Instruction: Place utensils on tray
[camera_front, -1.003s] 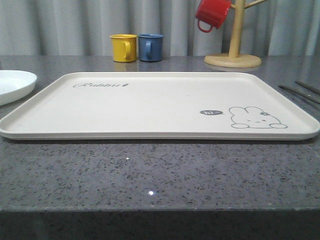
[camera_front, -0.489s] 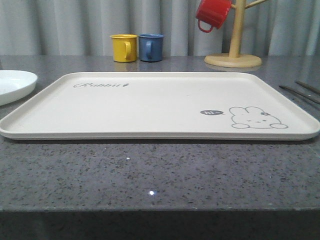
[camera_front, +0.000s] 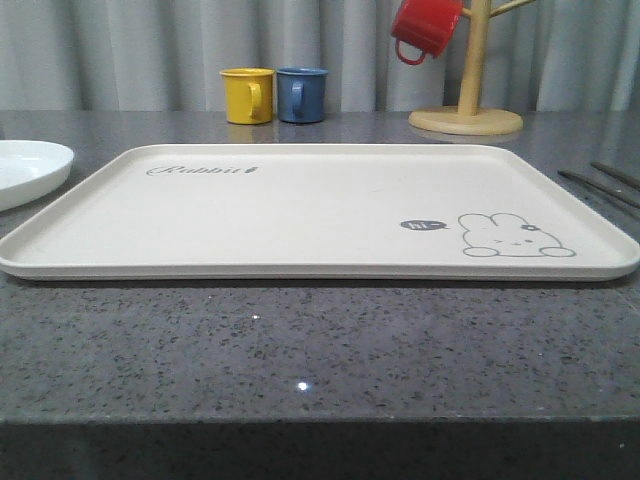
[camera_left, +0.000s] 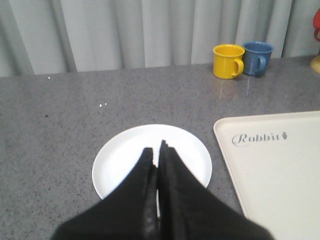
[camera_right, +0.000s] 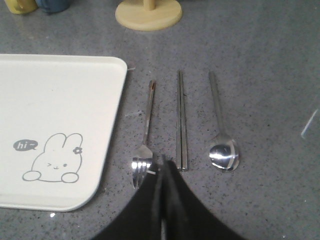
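Observation:
The cream-white tray (camera_front: 300, 215) with its rabbit drawing lies bare across the middle of the grey table, its corner also in the right wrist view (camera_right: 60, 90) and the left wrist view (camera_left: 280, 170). To its right, on the tabletop, lie a silver fork (camera_right: 146, 125), a pair of chopsticks (camera_right: 181, 120) and a spoon (camera_right: 221, 135), side by side. In the front view thin utensil ends (camera_front: 600, 185) show at the right edge. My right gripper (camera_right: 164, 161) is shut and empty, above the fork's tines. My left gripper (camera_left: 156, 150) is shut and empty over a white plate (camera_left: 120, 160).
The round white plate (camera_front: 25, 170) sits left of the tray. A yellow mug (camera_front: 247, 95) and a blue mug (camera_front: 301, 94) stand behind the tray. A wooden mug tree (camera_front: 467, 110) with a red mug (camera_front: 425, 27) stands at the back right. Curtains close the background.

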